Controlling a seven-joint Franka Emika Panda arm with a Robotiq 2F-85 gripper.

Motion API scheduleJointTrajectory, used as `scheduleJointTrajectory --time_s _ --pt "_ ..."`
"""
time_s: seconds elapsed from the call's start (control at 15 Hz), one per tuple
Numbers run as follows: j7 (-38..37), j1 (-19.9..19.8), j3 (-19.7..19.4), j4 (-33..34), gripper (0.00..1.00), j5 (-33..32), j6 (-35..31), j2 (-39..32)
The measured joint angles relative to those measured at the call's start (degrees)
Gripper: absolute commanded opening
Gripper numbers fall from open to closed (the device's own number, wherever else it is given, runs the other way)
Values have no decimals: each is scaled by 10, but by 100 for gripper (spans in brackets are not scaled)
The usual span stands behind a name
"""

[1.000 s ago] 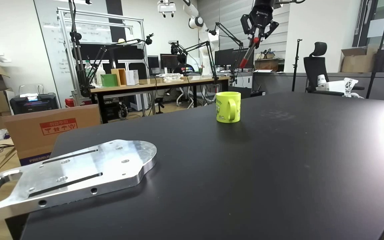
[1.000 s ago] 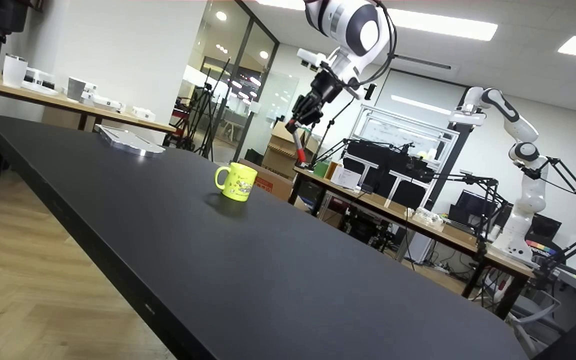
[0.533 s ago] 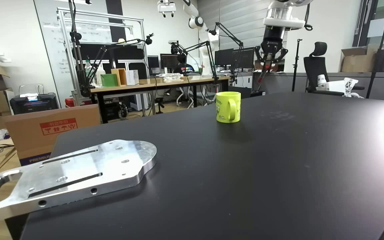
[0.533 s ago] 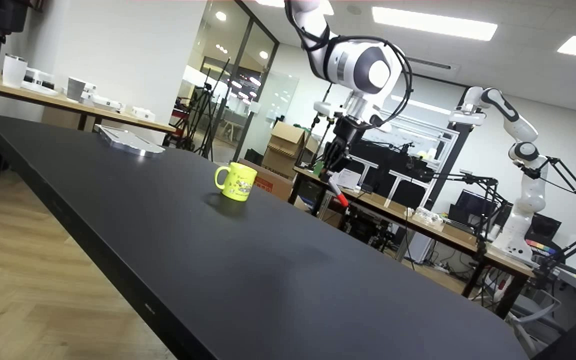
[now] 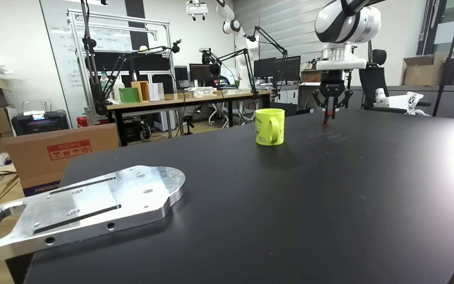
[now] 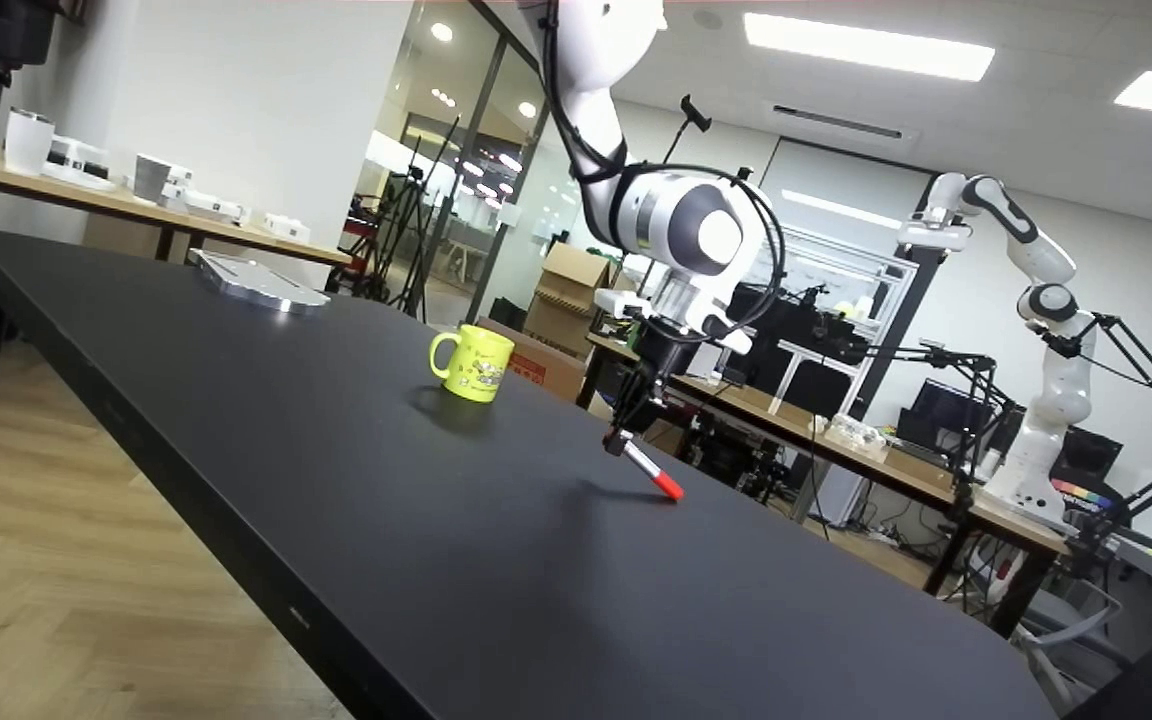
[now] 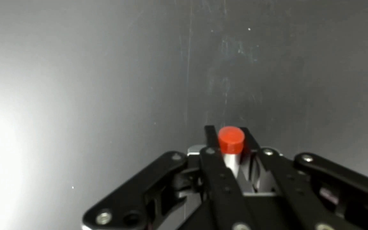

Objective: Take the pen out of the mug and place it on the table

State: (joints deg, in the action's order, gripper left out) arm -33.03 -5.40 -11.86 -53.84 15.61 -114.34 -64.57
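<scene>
fingers [image 7: 216,172] are clamped around tilted pen [image 6: 648,467], held touching or just above table [image 6: 386,540]. removed from mug [image 6: 479,366]; not yet laid down.

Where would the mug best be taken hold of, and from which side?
Probably by the handle, from above, with the jaws on either side of it: the mug stands upright, and this narrow loop juts out from its wall. The gripper would first have to let go of the pen.
</scene>
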Motion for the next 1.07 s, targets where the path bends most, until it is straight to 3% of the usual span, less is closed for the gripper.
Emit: scheduleJointTrajectory --time_s 0.2,0.27,0.33,0.8,0.87,0.93,1.07 --pt "-7 6 -1 -33 5 0 -12 0" --pt "-8 8 -1 -42 45 0 -15 1" --pt "-8 9 -1 -49 46 1 -17 1" --pt "-6 24 6 -85 93 14 -7 61" --pt "-5 25 13 -95 98 13 -2 82" --pt "-4 25 21 -105 81 12 8 104" --pt "-4 25 27 -109 94 8 14 119"
